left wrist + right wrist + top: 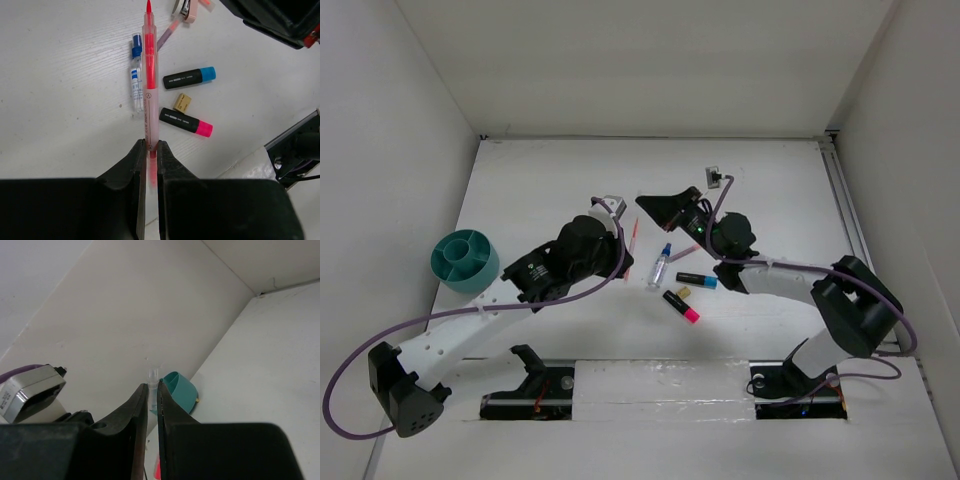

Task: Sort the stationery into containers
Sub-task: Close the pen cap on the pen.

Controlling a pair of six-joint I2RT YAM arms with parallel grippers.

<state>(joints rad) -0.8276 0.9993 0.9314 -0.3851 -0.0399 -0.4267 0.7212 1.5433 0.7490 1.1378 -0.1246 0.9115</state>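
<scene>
My left gripper (150, 147) is shut on the thin pink pen (150, 75), which hangs above the table with its red tip pointing away. Below it lie a clear blue-capped pen (135, 75), a black marker with a blue end (190, 78), a black marker with a pink end (186, 122), a tan eraser-like bit (182, 102) and a purplish pen (167, 35). My right gripper (153, 386) is shut on a small clear tube (153, 374). The round teal organizer (465, 260) stands at the table's left edge, apart from both grippers.
White walls close in the table on three sides. A metal rail (845, 200) runs along the right edge. The right arm (770, 275) reaches over the table beside the loose stationery. Purple cables (620, 262) loop off both arms. A small metal clip (184, 7) lies by the purplish pen.
</scene>
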